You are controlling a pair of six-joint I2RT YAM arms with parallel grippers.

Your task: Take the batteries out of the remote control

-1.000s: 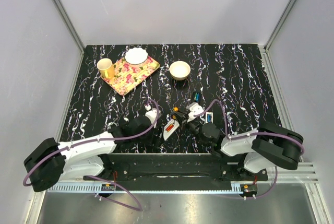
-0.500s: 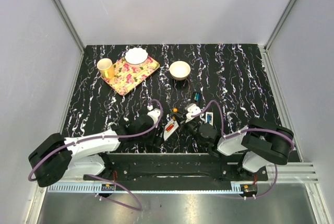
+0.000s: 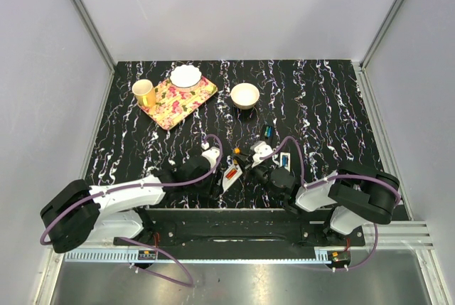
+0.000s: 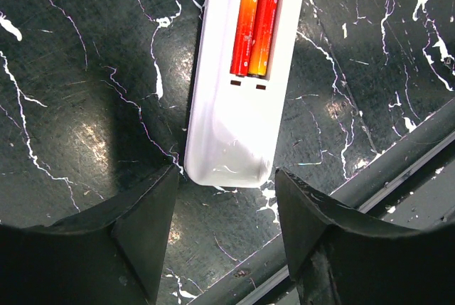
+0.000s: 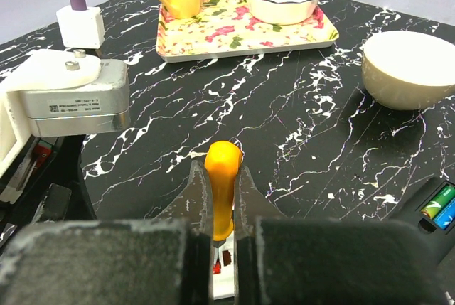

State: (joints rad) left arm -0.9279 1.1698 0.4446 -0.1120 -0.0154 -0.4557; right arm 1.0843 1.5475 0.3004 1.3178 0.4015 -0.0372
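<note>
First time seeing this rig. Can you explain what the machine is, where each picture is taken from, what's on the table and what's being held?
Two robot arms are bolted at the near edge of a black table. One picture looks down from above and behind; the other two come from wrist cameras. The left gripper stands open, a finger on either side of the end of a white remote lying with its cover off and two red-orange batteries inside. The right gripper is shut on an orange-handled tool; a metal tip, likely its own, reaches into that compartment. Farther back, a floral tray carries a yellow cup and a white bowl, with a cream bowl beside it. The right wrist view's edge shows green and blue cells.
</note>
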